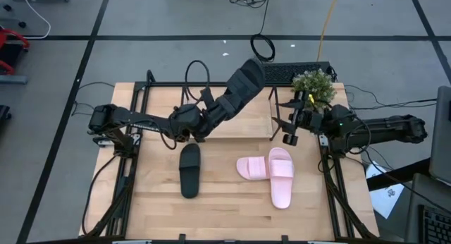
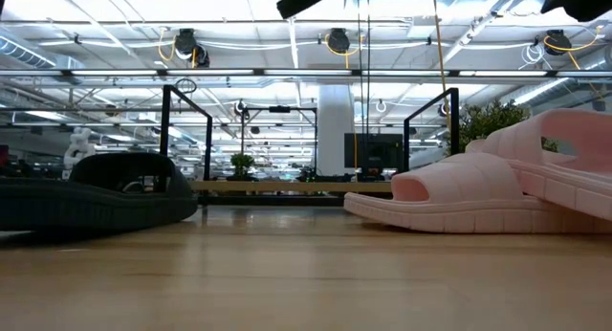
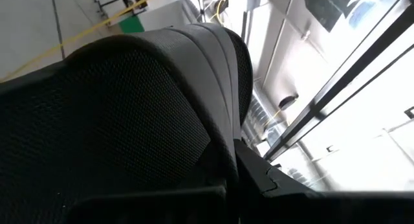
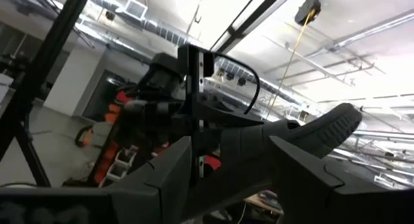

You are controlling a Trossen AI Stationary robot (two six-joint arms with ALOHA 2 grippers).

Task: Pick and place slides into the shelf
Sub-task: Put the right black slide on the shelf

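Left gripper (image 1: 211,113) clamps one black slide (image 1: 243,85) aloft; tabletop: one black (image 1: 189,171), two pink (image 1: 271,172).

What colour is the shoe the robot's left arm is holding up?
Black: the slide in the left gripper, clearest in the high view.

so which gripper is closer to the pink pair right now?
Right. The right gripper sits just beyond the pink slides, by the shelf end. The left gripper, holding a black slide, is farther off to their left.

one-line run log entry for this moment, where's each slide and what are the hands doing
left hand: shut on black slide, lifted over shelf | right hand: open by shelf's right end | table: black slide, pink slides
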